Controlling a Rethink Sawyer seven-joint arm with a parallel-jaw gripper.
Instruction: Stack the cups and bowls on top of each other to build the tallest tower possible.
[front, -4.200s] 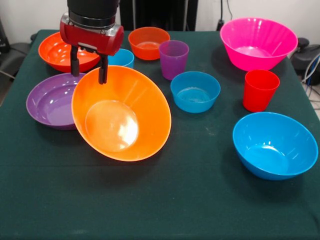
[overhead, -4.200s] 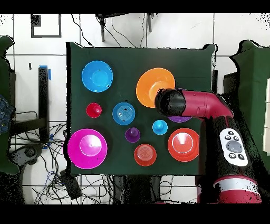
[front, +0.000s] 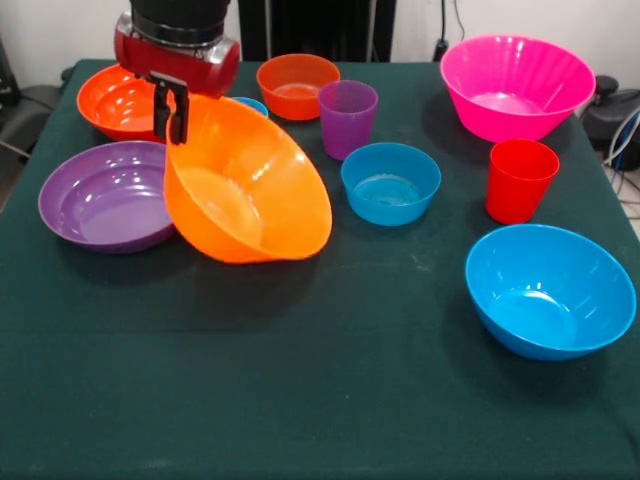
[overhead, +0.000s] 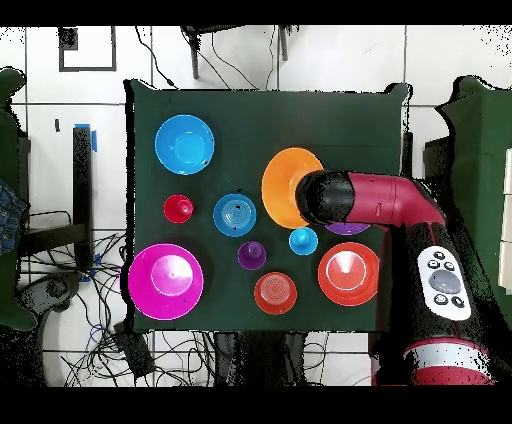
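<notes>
- Orange large bowl (front: 250, 185): tilted on its side, mouth turned toward the front camera, rim pinched at the upper far edge by the gripper (front: 171, 112); the bowl hangs below and to the picture-right of the claw.
- Gripper fingers (front: 162, 108): pressed together on that rim.
- Purple bowl (front: 105, 197): just beside the tilted bowl, on the green table (front: 300, 400).
- Red-orange bowl (front: 120, 100): partly hidden behind the claw.
- Light blue cup (overhead: 303, 240): seen near the arm from overhead.

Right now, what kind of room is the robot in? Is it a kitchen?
Probably a robot lab, not a kitchen. A red arm reaches over a table covered in dark green cloth, loose cables trail across the tiled floor, and the large orange bowl looks like a plastic practice piece.
</notes>
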